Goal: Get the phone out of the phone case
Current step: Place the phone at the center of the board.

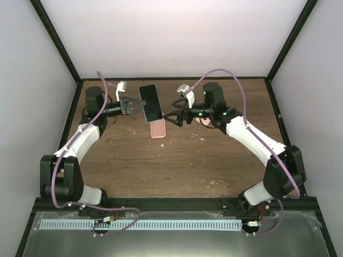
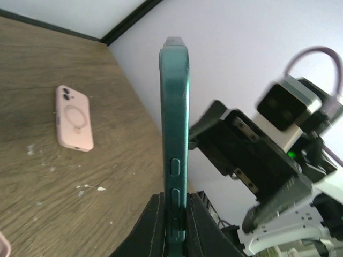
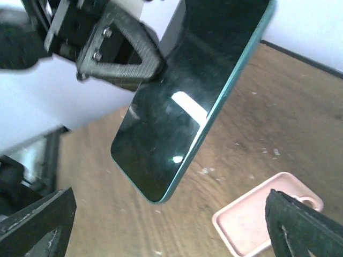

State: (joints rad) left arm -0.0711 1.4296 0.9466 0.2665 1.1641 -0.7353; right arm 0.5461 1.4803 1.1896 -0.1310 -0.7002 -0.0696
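I see the phone (image 1: 150, 103) out of its pink case (image 1: 157, 129) and held above the wooden table (image 1: 214, 160). The case lies on the table near the phone's lower end. My left gripper (image 1: 136, 104) is closed narrow on the phone, pinching its screen and back at one long side, by the buttons. My right gripper (image 1: 172, 116) gapes wide and holds nothing. I judge the phone stiff, fairly heavy and slick-faced, so the glass could slip or crack. A firm hold near its middle seems safest.
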